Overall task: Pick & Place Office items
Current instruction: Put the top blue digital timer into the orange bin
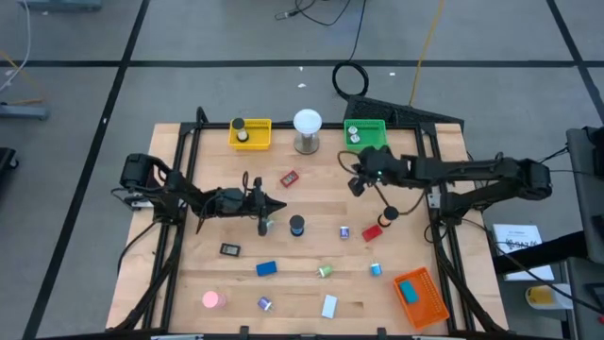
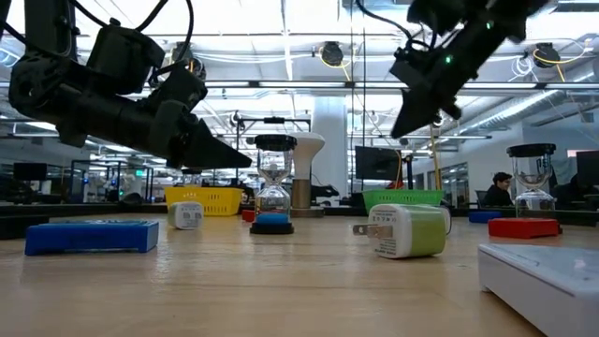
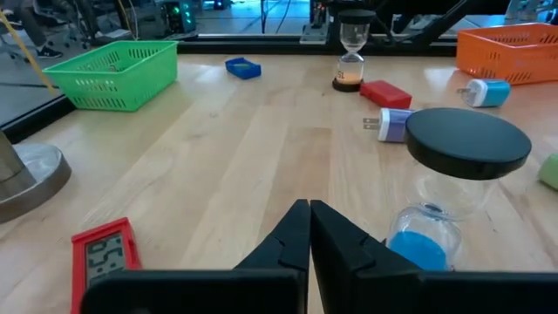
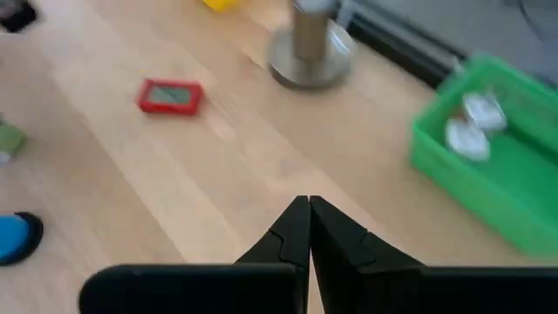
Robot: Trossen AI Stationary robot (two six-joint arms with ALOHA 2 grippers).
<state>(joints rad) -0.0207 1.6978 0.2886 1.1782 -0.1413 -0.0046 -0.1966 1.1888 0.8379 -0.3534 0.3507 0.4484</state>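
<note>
Small office items lie scattered on the wooden table: a red timer (image 1: 289, 178), a blue hourglass with a black cap (image 1: 297, 226), a red block (image 1: 372, 231), a blue block (image 1: 266, 268), a pink disc (image 1: 211, 299) and a white block (image 1: 328, 305). My left gripper (image 1: 271, 207) is shut and empty, hovering left of the blue hourglass (image 3: 453, 174), with the red timer (image 3: 105, 257) on its other side. My right gripper (image 1: 357, 181) is shut and empty, raised above the table between the red timer (image 4: 172, 96) and the green tray (image 4: 488, 166).
The yellow tray (image 1: 250, 133), the white ball on a metal stand (image 1: 307, 129) and the green tray (image 1: 364, 133) line the far edge. The orange tray (image 1: 418, 296) sits at the near right corner. Bare wood lies between the two grippers.
</note>
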